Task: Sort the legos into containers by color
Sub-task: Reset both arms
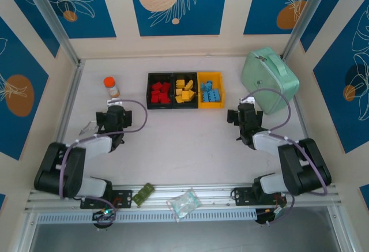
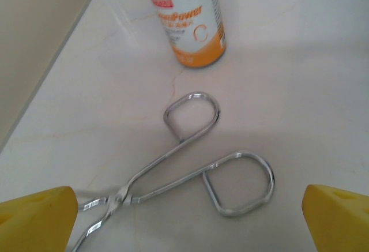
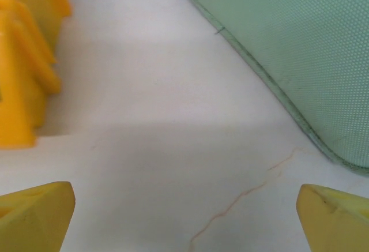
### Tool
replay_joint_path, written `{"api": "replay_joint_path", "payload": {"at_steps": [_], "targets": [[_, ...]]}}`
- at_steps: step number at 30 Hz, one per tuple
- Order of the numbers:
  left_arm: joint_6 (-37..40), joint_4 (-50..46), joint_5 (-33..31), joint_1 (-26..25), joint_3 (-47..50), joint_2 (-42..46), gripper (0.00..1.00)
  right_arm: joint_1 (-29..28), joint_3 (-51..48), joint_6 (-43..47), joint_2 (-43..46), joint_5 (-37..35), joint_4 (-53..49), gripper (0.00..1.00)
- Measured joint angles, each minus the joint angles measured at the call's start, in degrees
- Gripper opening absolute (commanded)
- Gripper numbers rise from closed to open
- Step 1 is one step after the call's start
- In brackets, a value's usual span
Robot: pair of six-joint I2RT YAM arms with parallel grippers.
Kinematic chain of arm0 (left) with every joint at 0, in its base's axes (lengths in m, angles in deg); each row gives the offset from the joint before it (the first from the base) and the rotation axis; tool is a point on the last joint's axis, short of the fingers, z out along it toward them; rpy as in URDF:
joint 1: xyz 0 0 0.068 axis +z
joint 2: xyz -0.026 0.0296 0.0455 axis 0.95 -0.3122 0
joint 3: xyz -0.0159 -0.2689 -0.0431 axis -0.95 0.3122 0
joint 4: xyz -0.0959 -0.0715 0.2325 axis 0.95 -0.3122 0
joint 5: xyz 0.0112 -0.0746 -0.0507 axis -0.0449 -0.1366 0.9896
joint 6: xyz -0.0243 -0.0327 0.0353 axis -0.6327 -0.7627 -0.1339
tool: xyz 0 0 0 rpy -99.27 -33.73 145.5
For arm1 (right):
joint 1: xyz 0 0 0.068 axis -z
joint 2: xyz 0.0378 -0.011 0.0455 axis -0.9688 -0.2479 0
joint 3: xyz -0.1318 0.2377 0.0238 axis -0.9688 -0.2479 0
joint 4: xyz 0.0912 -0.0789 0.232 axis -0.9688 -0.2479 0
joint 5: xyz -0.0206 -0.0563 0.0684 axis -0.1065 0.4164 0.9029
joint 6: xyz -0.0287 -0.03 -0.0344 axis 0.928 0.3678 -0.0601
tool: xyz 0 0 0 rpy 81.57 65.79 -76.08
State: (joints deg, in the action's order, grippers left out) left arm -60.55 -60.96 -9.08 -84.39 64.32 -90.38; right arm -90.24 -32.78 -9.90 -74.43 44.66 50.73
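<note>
Red legos in left black bin, yellow legos in middle bin, blue legos in yellow-orange bin.

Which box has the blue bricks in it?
The yellow-orange bin at the right end of the row. It alone isn't black: the left bin holds red bricks, the middle bin yellow bricks.

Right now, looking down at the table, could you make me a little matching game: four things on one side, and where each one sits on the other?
Things:
1. red legos
2. yellow legos
3. blue legos
4. orange-capped bottle

Places:
A. in the yellow bin
B. standing on the table, left of the bins
C. in the left black bin
D. in the middle black bin

Pairs: 1-C, 2-D, 3-A, 4-B
</note>
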Motion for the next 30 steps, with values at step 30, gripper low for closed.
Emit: {"api": "replay_joint_path", "payload": {"at_steps": [30], "targets": [[4.74, 28.37, 12.41, 4.90, 5.81, -8.94, 0.99, 12.41, -3.74, 1.11, -7.74, 19.54, 24.06, 0.99]]}}
